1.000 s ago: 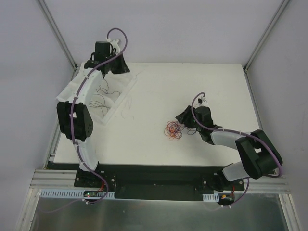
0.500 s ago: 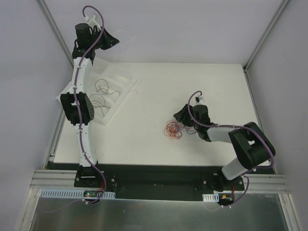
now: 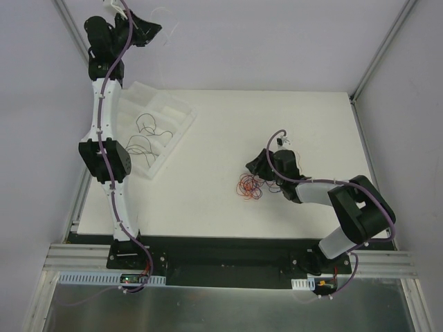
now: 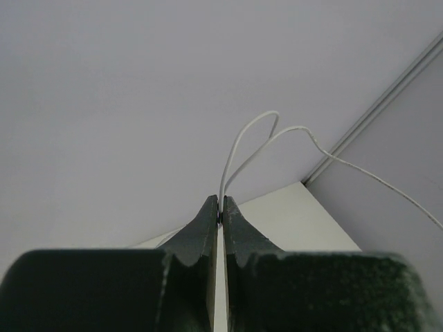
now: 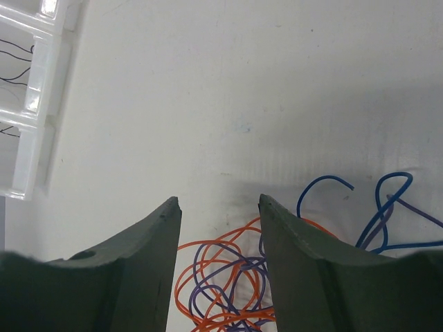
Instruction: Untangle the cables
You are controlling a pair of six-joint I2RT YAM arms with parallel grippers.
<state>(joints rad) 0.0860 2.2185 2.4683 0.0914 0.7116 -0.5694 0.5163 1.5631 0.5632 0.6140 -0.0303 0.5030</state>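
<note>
A tangle of thin orange, purple and blue cables (image 3: 249,187) lies on the white table, right of centre. My right gripper (image 3: 255,168) stands open just above and beside it. In the right wrist view the open gripper (image 5: 219,204) has the orange and purple loops (image 5: 221,277) between and below its fingers, with blue cables (image 5: 325,181) to the right. My left gripper (image 3: 144,31) is raised high at the far left, above the table's back corner. It is shut (image 4: 221,207) on a thin white cable (image 4: 239,149) that curls up and trails off to the right.
A white compartment tray (image 3: 187,114) sits at the table's left back, holding several thin black cables (image 3: 145,124). Its corner shows in the right wrist view (image 5: 34,90). Grey walls and metal frame posts enclose the table.
The left arm has risen from over the tray, up and to the left, carrying the white cable. The right gripper has edged slightly left toward the tangle and stays open.
</note>
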